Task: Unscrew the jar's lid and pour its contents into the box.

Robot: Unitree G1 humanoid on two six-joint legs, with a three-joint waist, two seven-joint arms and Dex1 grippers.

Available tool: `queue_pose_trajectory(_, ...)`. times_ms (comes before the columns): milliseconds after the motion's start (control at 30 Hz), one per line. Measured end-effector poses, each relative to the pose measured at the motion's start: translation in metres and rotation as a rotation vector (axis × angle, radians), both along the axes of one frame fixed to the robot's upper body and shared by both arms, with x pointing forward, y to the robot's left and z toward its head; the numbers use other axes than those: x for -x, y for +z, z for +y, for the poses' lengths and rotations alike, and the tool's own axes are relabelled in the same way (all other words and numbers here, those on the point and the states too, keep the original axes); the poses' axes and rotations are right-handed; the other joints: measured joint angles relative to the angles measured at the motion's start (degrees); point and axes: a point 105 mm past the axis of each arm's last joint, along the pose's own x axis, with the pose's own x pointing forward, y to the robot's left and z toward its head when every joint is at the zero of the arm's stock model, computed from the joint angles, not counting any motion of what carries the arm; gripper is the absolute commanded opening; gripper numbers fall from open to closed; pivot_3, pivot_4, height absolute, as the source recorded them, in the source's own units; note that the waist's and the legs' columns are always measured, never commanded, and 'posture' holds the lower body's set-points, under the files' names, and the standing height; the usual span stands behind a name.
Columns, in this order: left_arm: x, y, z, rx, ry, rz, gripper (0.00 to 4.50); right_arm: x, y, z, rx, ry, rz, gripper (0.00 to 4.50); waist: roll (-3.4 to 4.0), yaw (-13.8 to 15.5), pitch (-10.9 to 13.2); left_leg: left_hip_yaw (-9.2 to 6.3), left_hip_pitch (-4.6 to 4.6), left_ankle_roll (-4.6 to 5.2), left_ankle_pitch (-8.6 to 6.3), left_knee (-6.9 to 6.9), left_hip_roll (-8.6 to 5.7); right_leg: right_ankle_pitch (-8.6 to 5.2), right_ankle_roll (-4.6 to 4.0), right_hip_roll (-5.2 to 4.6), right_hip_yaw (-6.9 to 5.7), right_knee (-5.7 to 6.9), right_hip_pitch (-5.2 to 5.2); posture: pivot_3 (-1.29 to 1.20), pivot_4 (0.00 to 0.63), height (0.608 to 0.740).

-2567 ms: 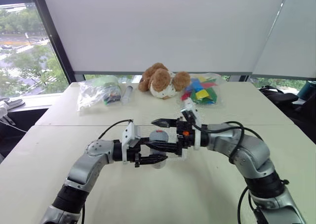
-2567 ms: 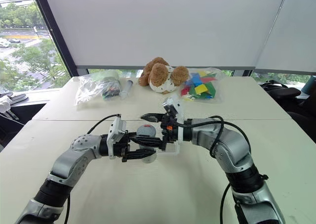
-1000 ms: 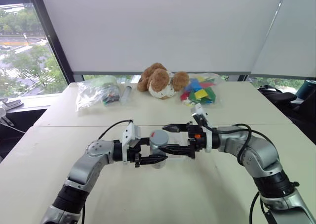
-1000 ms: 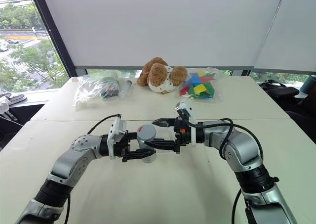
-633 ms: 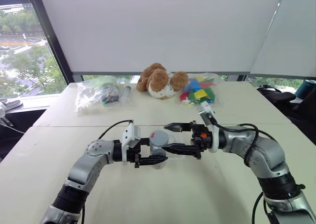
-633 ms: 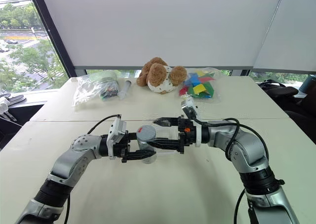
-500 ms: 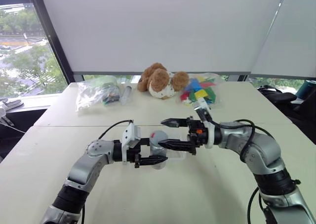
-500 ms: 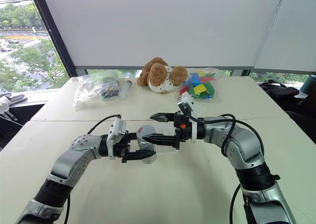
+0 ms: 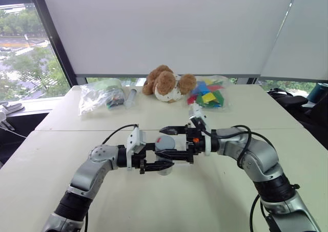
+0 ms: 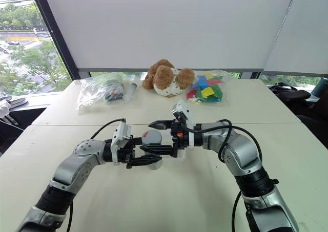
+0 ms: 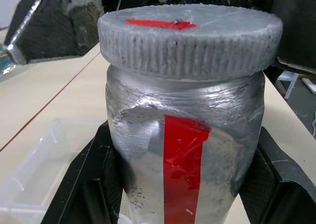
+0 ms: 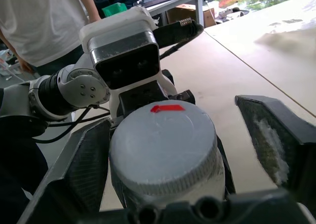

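Your two grippers meet at the jar above the table [image 9: 169, 201], mid-table.

At the far edge you have two clear bags — one [image 9: 100, 97] on the left, one of coloured pieces [image 9: 207, 95] on the right — with a teddy bear [image 9: 168, 83] between them. The box [image 11: 37, 157] lies on the table just under and beside the jar. Your left gripper [image 9: 156, 156] points level to the right, its fingers [image 11: 91, 184] clamped on the jar [image 11: 183, 150], which stands upright with its red stripe facing the wrist. Your right gripper [image 9: 169, 141] comes in from the right, its fingers [image 12: 86, 167] either side of the lid [image 12: 165, 147] — one is touching it, the other still stands apart. The lid is on the jar, a small red mark on top.
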Motion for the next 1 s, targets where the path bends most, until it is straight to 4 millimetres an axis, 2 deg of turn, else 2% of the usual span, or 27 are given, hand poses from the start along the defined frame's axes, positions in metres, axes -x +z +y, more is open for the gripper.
queue_pose_trajectory(33, -0.001, 0.001, 0.001, 0.002, 0.007, -0.001, 2.38, 0.001, 0.0, 0.002, -0.005, 0.011, 0.0, 2.59, 0.0, 0.0, 0.0, 0.0, 0.0, 0.0, 0.0, 0.0, 0.0, 0.0, 0.0, 0.0, 0.0, 0.0, 0.0, 0.0, 0.15, 0.74)
queue_pose_trajectory(67, -0.001, 0.001, 0.001, 0.002, 0.008, -0.002, 2.38, 0.001, 0.0, 0.002, -0.007, 0.012, 0.0, 2.32, 0.0, 0.0, 0.0, 0.0, 0.0, 0.0, 0.0, 0.0, 0.0, 0.0, 0.0, 0.0, 0.0, 0.0, 0.0, 0.0, 0.15, 0.74)
queue_pose_trajectory(300, 0.001, 0.004, 0.001, 0.025, -0.006, 0.0, 2.38, 0.004, 0.006, 0.001, -0.082, 0.028, 0.076, 2.33, 0.0, 0.0, 0.0, 0.0, 0.0, 0.0, 0.0, 0.0, 0.01, 0.0, 0.0, -0.01, 0.0, 0.0, 0.0, 0.0, 0.15, 0.74)
queue_pose_trajectory(333, 0.002, 0.007, 0.0, 0.025, -0.012, -0.016, 2.38, 0.006, 0.012, 0.0, -0.152, 0.048, 0.132, 2.33, 0.0, 0.0, 0.0, -0.02, 0.0, 0.0, 0.0, 0.0, 0.02, 0.0, 0.0, 0.0, 0.0, 0.0, 0.01, 0.0, 0.15, 0.74)
queue_pose_trajectory(367, 0.002, 0.004, 0.0, 0.014, -0.013, -0.009, 2.38, 0.011, 0.027, -0.003, -0.269, 0.095, 0.176, 2.33, 0.03, 0.0, 0.0, -0.01, 0.0, 0.0, 0.0, 0.0, 0.01, 0.01, 0.0, -0.02, 0.02, 0.01, 0.01, 0.0, 0.15, 0.74)
queue_pose_trajectory(500, 0.002, 0.0, 0.004, -0.002, -0.002, 0.003, 2.38, 0.018, 0.059, -0.028, -0.476, 0.141, 0.265, 2.33, 0.02, 0.1, 0.0, -0.02, 0.0, 0.0, 0.0, 0.0, 0.02, 0.01, 0.0, -0.04, 0.01, 0.01, 0.03, 0.0, 0.15, 0.74)
queue_pose_trajectory(600, 0.002, 0.0, 0.005, -0.001, 0.001, 0.005, 2.38, 0.014, 0.062, -0.045, -0.502, 0.066, 0.26, 2.33, 0.02, 0.1, 0.0, -0.01, 0.0, 0.0, 0.0, -0.01, 0.01, 0.0, 0.0, -0.03, 0.01, -0.01, 0.03, 0.0, 0.15, 0.74)
queue_pose_trajectory(700, 0.0, 0.003, 0.008, 0.012, 0.016, 0.003, 2.38, -0.006, 0.039, -0.088, -0.428, -0.229, 0.171, 2.33, 0.01, 0.6, 0.0, 0.03, -0.02, 0.0, 0.0, -0.01, -0.02, 0.0, 0.0, -0.04, 0.01, -0.08, 0.05, 0.0, 0.15, 0.74)
queue_pose_trajectory(800, -0.005, 0.01, 0.019, 0.031, 0.067, 0.0, 2.38, -0.023, 0.003, -0.151, -0.304, -0.557, 0.045, 2.33, 0.01, 0.9, 0.0, 0.27, -0.02, 0.0, 0.0, -0.01, -0.07, 0.0, 0.01, -0.05, 0.02, -0.11, 0.05, 0.0, 0.15, 0.74)
queue_pose_trajectory(933, -0.015, 0.017, 0.033, 0.046, 0.123, 0.013, 2.38, -0.026, -0.048, -0.215, -0.165, -0.804, -0.024, 2.33, 0.01, 0.8, 0.0, 0.38, 0.11, 0.0, 0.0, 0.0, -0.09, 0.0, 0.02, 0.05, 0.04, -0.1, 0.14, 0.0, 0.15, 0.74)
queue_pose_trajectory(1000, -0.019, 0.019, 0.038, 0.056, 0.14, 0.021, 2.38, -0.027, -0.065, -0.234, -0.134, -0.881, -0.039, 2.33, 0.02, 0.3, 0.0, 0.43, 0.18, 0.0, 0.0, 0.0, -0.07, 0.0, 0.01, 0.06, 0.08, -0.06, 0.15, 0.0, 0.15, 0.74)
